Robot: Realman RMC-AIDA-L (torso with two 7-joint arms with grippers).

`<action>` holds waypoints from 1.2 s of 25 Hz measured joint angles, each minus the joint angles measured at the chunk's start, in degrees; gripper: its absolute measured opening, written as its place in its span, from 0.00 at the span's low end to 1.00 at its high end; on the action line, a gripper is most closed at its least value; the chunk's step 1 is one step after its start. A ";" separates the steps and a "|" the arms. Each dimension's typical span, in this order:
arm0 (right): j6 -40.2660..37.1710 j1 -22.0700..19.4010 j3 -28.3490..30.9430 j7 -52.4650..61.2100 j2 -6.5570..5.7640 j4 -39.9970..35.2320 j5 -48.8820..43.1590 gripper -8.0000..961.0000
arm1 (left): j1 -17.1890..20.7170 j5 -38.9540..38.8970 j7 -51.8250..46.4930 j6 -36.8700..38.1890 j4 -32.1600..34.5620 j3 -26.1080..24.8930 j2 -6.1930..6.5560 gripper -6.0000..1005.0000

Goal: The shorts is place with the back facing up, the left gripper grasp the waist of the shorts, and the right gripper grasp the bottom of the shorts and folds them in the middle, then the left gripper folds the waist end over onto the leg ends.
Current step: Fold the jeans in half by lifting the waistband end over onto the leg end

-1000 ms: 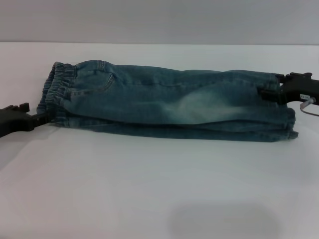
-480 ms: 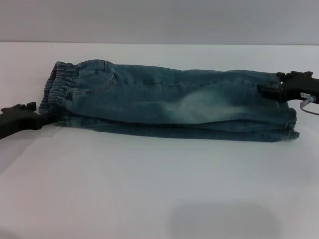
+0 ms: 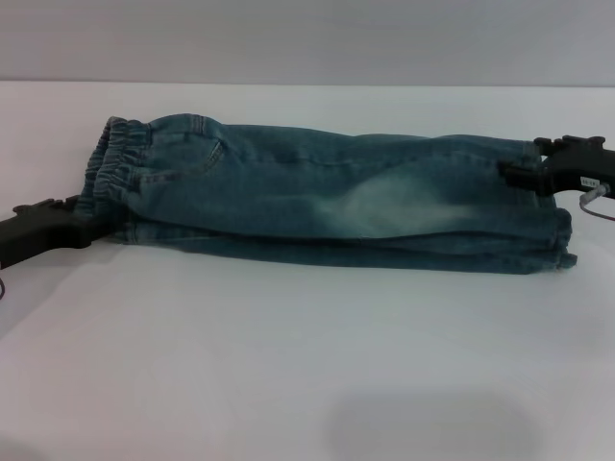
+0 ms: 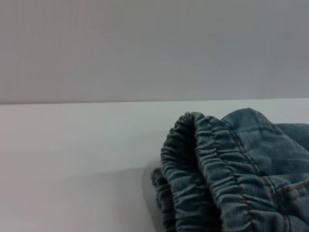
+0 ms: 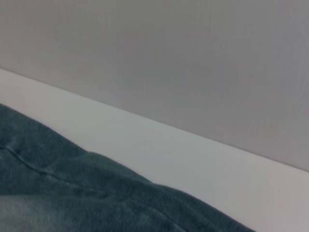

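White table (image 3: 288, 365) up front, then the blue faded denim shorts (image 3: 327, 197) folded lengthwise across it. Black forked left gripper (image 3: 88, 224) sits at the crinkled elastic waist (image 3: 113, 165), black blocky right gripper (image 3: 511, 176) at the leg ends (image 3: 553, 230); can't tell either grip.

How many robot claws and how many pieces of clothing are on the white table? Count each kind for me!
Robot grippers: 2, the left gripper at the ruffled waist and the right gripper at the leg ends.
Clothes: 1, the shorts, folded lengthwise on the table.
Total: 3
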 joint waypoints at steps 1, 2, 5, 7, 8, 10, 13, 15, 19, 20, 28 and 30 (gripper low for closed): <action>0.01 0.00 0.00 -0.02 0.00 0.01 0.22 0.68 | 0.10 -0.08 -0.15 -0.16 0.03 -0.06 0.00 0.82; 0.04 0.00 0.00 -0.04 0.00 0.00 0.52 0.68 | 0.25 -0.14 -0.32 -0.47 0.09 -0.16 0.00 0.79; 0.07 -0.05 0.00 -0.05 0.00 -0.03 0.96 0.68 | 0.42 -0.26 -0.34 -1.35 0.05 -0.35 -0.03 0.70; 0.07 -0.11 0.00 -0.05 0.00 -0.02 0.98 0.68 | 0.43 -0.28 -0.35 -1.65 0.01 -0.38 -0.06 0.65; 0.08 -0.12 0.00 -0.06 0.00 -0.01 0.98 0.68 | 0.46 -0.30 -0.36 -1.98 0.00 -0.41 -0.09 0.62; 0.12 -0.13 0.00 -0.07 0.00 -0.01 0.98 0.68 | 0.52 -0.35 -0.37 -2.52 0.00 -0.46 -0.14 0.58; 0.38 -0.15 0.00 -0.08 0.00 0.01 0.98 0.68 | 0.52 -0.28 -0.37 -2.83 -0.19 -0.12 -0.09 0.53; 0.59 -0.16 0.00 -0.09 0.00 0.02 0.98 0.68 | 0.50 -0.23 -0.35 -2.78 -0.55 0.02 -0.05 0.51; 0.67 -0.17 -0.19 -0.10 0.00 0.04 1.03 0.68 | 0.61 -1.15 0.20 -2.74 -0.89 -0.48 -0.21 0.49; 0.67 -0.16 -0.25 -0.10 0.00 0.04 1.05 0.68 | 0.62 -1.40 0.24 -2.68 -0.92 -0.50 -0.21 0.48; 0.67 -0.36 -0.24 -0.10 0.00 0.18 1.05 0.68 | 0.81 -4.07 1.51 -0.97 -0.93 -0.12 -0.18 0.40; 0.67 -0.43 -0.15 -0.10 0.00 0.19 1.05 0.68 | 0.81 -4.09 1.60 -0.53 -0.93 -0.11 -0.18 0.39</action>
